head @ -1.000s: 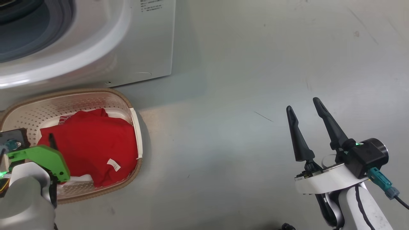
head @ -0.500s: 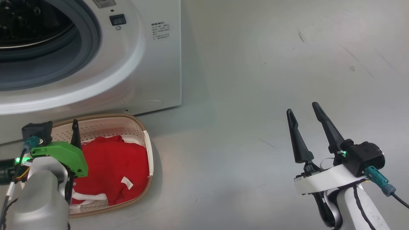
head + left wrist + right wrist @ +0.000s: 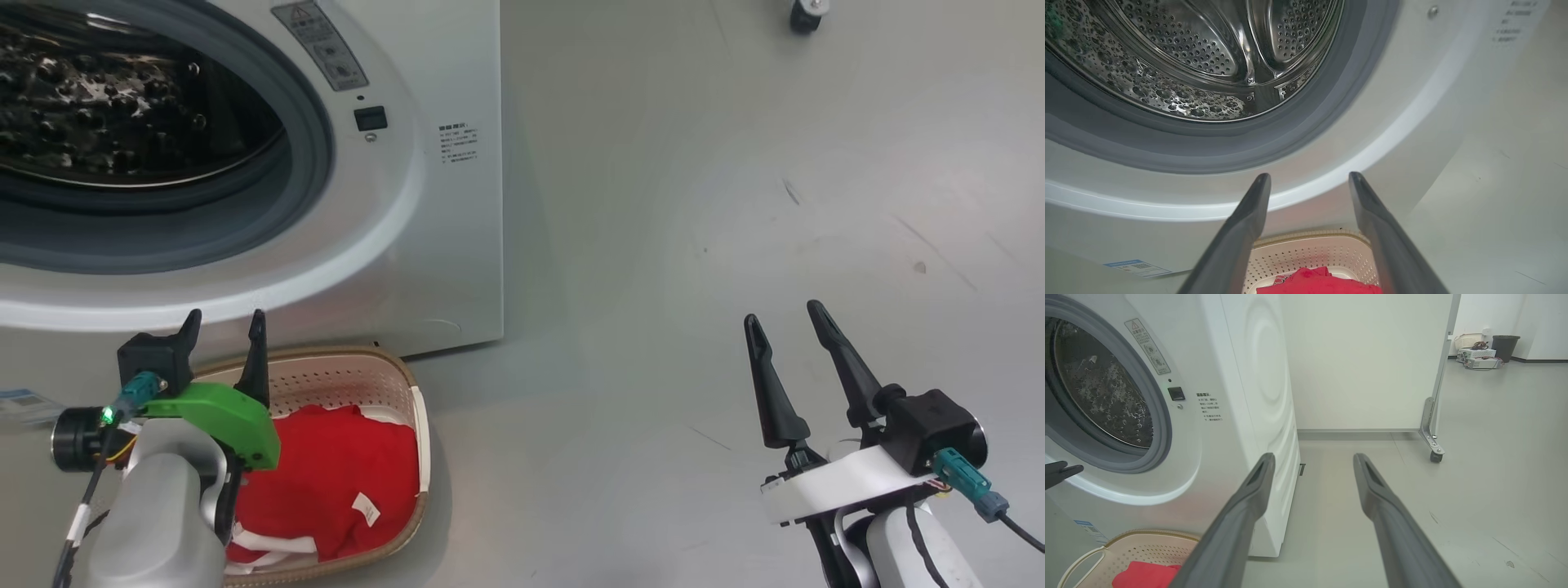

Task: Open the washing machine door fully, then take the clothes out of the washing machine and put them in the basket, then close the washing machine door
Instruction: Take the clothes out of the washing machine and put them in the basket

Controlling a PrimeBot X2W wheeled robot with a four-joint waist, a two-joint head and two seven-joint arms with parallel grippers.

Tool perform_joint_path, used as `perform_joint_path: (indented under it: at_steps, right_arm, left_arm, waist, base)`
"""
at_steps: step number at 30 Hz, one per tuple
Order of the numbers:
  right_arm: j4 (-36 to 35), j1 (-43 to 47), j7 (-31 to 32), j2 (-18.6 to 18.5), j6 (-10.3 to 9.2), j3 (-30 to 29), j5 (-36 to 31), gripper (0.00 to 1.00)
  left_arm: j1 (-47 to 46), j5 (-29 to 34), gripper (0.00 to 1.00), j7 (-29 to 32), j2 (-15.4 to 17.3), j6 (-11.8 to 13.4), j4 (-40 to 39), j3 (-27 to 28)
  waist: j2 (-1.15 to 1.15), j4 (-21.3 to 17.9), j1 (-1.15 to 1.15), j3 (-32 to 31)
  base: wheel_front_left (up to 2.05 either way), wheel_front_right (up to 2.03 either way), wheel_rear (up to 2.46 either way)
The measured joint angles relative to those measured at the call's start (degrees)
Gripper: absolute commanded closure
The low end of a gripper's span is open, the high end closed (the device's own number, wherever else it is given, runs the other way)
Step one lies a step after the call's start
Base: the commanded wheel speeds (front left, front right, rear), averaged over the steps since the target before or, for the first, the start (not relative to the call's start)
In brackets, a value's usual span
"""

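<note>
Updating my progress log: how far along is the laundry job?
Done: the clothes lie in the basket, and the washing machine stands open, its drum looking empty. In hand: nothing; the left hand, above the basket, and the right hand are both open and empty. Left: closing the door.

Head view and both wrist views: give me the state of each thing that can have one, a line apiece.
washing machine: mouth uncovered.
drum: no clothes in the part that shows.
clothes: bundled in the basket.
basket: upright on the floor at the machine's foot, holding the clothes.
left gripper: open, empty, above the basket.
right gripper: open, empty, over the floor.
</note>
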Motion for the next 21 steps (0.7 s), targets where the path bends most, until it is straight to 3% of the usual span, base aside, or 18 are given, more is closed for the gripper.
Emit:
perform_joint_path:
  at_steps: [21]
  right_arm:
    - [1.24, 4.81, 0.0, -0.79, 0.2, 0.11, -0.01, 0.0]
  left_arm:
    - [19.28, -4.32, 0.0, -0.16, -1.49, -0.53, -24.29, 1.64]
  waist:
    - [0.0, 2.91, 0.0, -11.4]
  base:
    - [0.0, 0.0, 0.0]
